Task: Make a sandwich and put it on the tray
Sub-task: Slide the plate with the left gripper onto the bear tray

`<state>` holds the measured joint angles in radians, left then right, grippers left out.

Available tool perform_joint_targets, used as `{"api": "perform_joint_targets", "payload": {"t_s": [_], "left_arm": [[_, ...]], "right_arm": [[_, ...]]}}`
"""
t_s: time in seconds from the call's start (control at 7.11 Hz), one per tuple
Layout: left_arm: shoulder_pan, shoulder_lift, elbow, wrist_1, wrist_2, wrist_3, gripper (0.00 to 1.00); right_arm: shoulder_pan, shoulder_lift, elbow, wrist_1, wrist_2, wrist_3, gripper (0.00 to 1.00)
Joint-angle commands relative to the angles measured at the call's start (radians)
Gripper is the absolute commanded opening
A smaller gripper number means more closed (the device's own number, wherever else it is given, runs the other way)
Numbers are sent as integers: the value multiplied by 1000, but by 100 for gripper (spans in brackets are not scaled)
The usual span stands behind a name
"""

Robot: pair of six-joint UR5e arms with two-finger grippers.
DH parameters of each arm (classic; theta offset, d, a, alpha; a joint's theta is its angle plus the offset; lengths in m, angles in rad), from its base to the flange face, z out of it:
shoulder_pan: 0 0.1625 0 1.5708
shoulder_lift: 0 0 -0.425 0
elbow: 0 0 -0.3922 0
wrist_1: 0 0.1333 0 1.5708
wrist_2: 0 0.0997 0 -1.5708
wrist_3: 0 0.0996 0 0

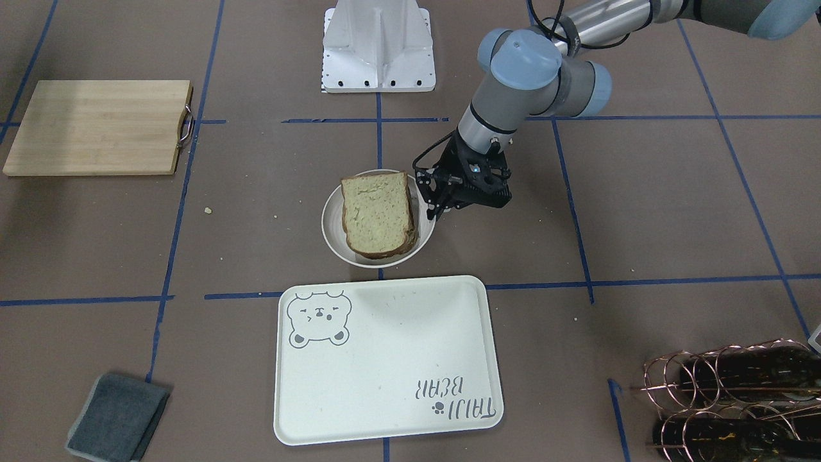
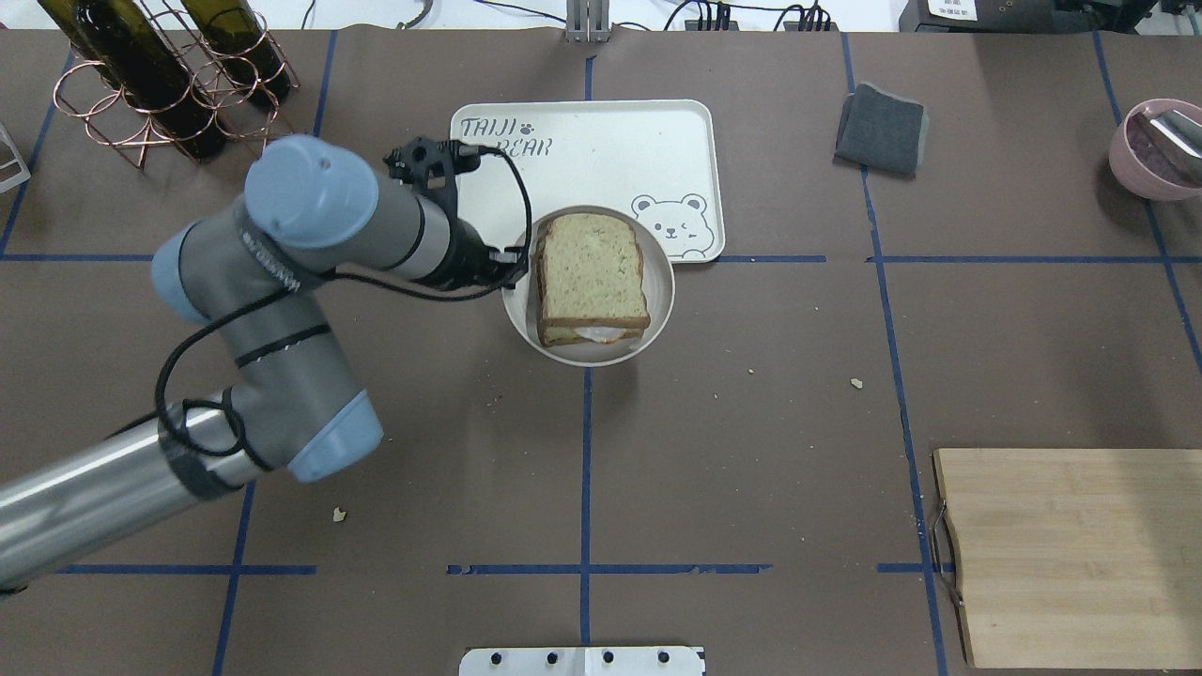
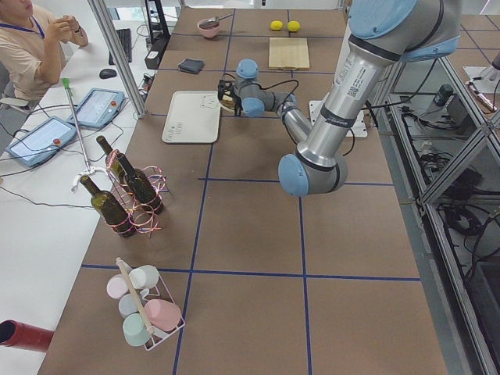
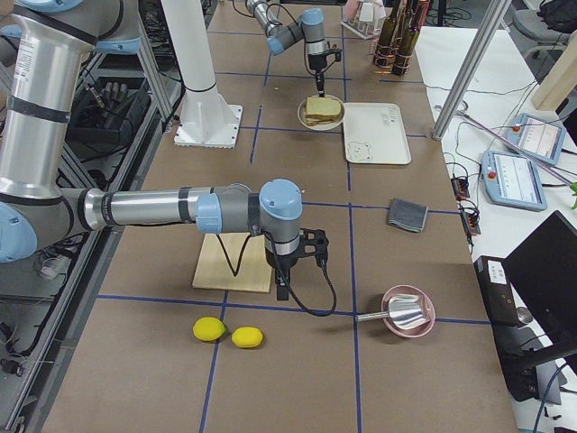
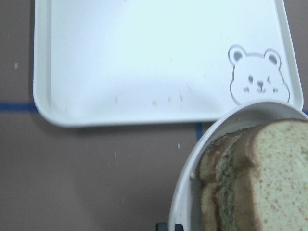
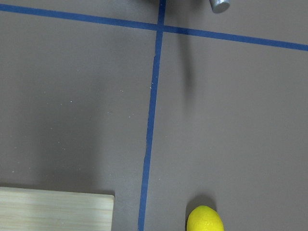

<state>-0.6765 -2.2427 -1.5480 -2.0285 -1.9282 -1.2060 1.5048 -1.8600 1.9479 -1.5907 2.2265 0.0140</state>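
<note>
The sandwich, two greenish-tan bread slices with white egg showing between them, lies on a small round cream plate. My left gripper is shut on the plate's rim on the robot's left side and holds it slightly above the table. The cream tray with the grey bear is bare, just beyond the plate. In the overhead view the plate overlaps the tray's near edge. The left wrist view shows the tray, the plate rim and the sandwich. My right gripper points down by the cutting board; I cannot tell its state.
A wooden cutting board lies at the near right. A grey cloth is right of the tray. A bottle rack stands far left. A pink bowl holds a spoon far right. Two lemons lie near the right arm.
</note>
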Motion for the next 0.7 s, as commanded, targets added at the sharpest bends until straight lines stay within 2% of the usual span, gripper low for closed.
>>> {"api": "perform_joint_targets", "payload": {"t_s": [0.0,0.14,0.28,0.42,0.56], "left_arm": [[-112,-215,325,-42,-34,81,0],[-118,-248,464,-162,-31,83,0],[-117,-258,532,-218,-20,83,0],[-109,-280,602,-246,32,83,0],[-101,-287,623,-263,43,83,0]], "right_arm": [[0,-2,0,0,-1,-2,100],[0,-4,-1,0,-1,-2,100],[0,-4,-1,0,-1,-3,100],[0,-4,-3,0,-1,-5,100],[5,-5,-6,0,-1,-5,100]]}}
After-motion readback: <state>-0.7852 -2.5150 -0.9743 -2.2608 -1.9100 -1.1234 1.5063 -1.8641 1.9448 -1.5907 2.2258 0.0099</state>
